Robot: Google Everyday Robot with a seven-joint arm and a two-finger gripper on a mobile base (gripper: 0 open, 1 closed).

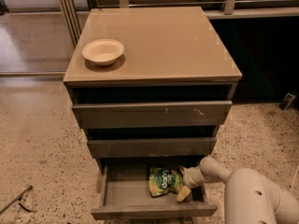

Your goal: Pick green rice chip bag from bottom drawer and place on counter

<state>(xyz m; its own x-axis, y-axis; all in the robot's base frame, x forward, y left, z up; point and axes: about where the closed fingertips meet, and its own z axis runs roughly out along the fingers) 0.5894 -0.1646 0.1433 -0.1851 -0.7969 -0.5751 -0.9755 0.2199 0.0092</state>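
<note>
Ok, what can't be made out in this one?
Camera view:
Crinkly light-green snack bag: right edge hidden behind the pincer inside the lowest grey-brown drawer.
Top drawer and middle drawer: insides too dark.
White robot arm: cut off at the bottom-right edge.

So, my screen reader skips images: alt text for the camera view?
The robot's tool reaches into the open bottom drawer, at the right edge of the green rice chip bag. A pale bowl sits on the counter.
</note>
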